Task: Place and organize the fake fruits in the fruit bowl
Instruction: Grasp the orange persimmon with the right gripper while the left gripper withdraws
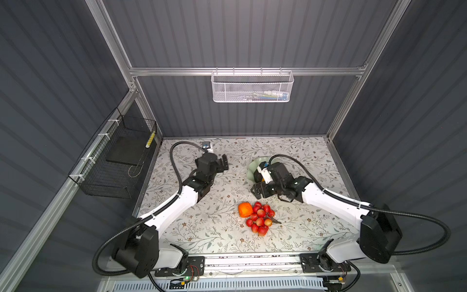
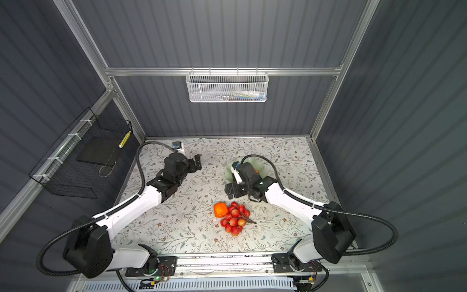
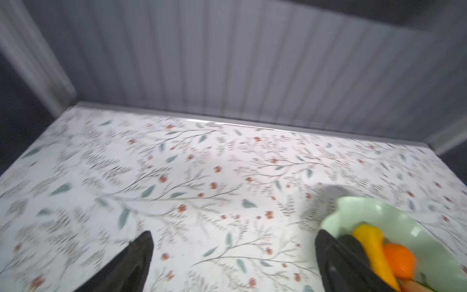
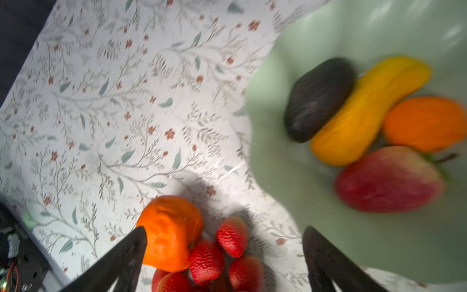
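Orange persimmon beside grapes, outside bowl; left claw and right claw released

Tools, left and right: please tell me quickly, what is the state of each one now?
Left tool: open, holding nothing.
Right tool: open, holding nothing.

Fruit bowl, right of surface centre, holds avocado, yellow fruit, tangerine, strawberry. Nearer the front edge: persimmon touching grape bunch, on its left.

Jaws spread over floral table; bowl holds yellow fruit, tangerine.
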